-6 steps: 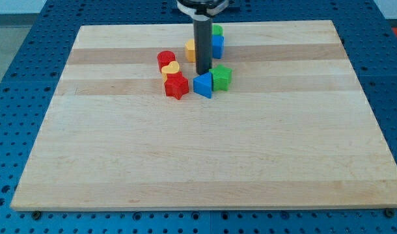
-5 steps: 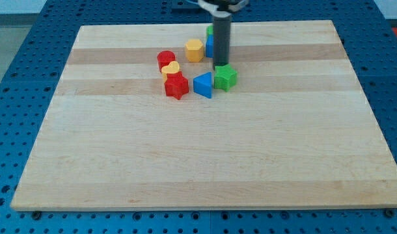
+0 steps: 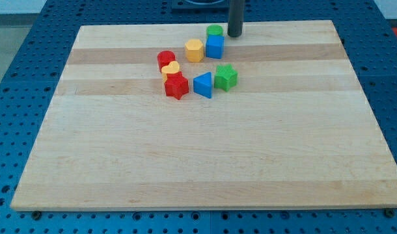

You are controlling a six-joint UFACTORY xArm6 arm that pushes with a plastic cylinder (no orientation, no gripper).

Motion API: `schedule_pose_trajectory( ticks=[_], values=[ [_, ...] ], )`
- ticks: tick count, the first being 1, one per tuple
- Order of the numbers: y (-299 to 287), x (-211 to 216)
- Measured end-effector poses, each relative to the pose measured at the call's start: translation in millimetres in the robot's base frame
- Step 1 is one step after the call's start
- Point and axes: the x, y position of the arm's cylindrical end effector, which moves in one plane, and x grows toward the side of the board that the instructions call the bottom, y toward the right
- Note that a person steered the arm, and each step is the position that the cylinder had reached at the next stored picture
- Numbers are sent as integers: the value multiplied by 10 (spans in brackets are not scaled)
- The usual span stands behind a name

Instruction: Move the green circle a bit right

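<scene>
The green circle [image 3: 215,30] is a small green cylinder near the view's top, touching the top edge of a blue cube [image 3: 215,47]. My tip [image 3: 235,35] rests on the board just to the right of the green circle, with a small gap between them. The dark rod rises from there out of the view's top.
A yellow hexagon [image 3: 194,50] sits left of the blue cube. Lower down are a green star-shaped block [image 3: 226,77], a blue triangle [image 3: 202,85], a red star-shaped block [image 3: 176,86], a small yellow block [image 3: 171,69] and a red cylinder [image 3: 165,59]. The wooden board [image 3: 205,162] spans the view.
My tip moved from between the yellow hexagon and blue triangle, rightward past the green star, then up to the right of the green circle. The green star shifted slightly right.
</scene>
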Motion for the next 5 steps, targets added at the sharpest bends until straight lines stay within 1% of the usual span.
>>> schedule_pose_trajectory(
  ticks=[1,3,4,5],
  values=[
    [-165,-221],
    [-979,-112],
    [-1058,33],
    [-889,179]
  ],
)
